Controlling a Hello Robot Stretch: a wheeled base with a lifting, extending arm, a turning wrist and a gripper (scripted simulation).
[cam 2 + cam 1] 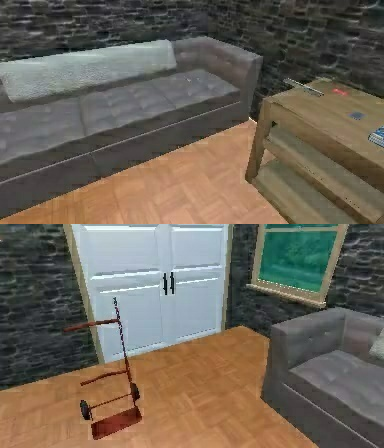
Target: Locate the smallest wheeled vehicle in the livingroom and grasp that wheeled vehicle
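Searching for: the smallest wheeled vehicle; I judge the red hand truck (116,422) the likely candidate.
Place: it stands upright on the wooden floor (200,384), near the white double doors (160,284) and well apart from the grey sofa (330,374).
Handling: probably stiff metal, fairly heavy, and apt to roll on its wheels (86,409).
Hold: the thin upright bar (123,344) looks the best place to grip.
Fingers: cannot tell how they stand.
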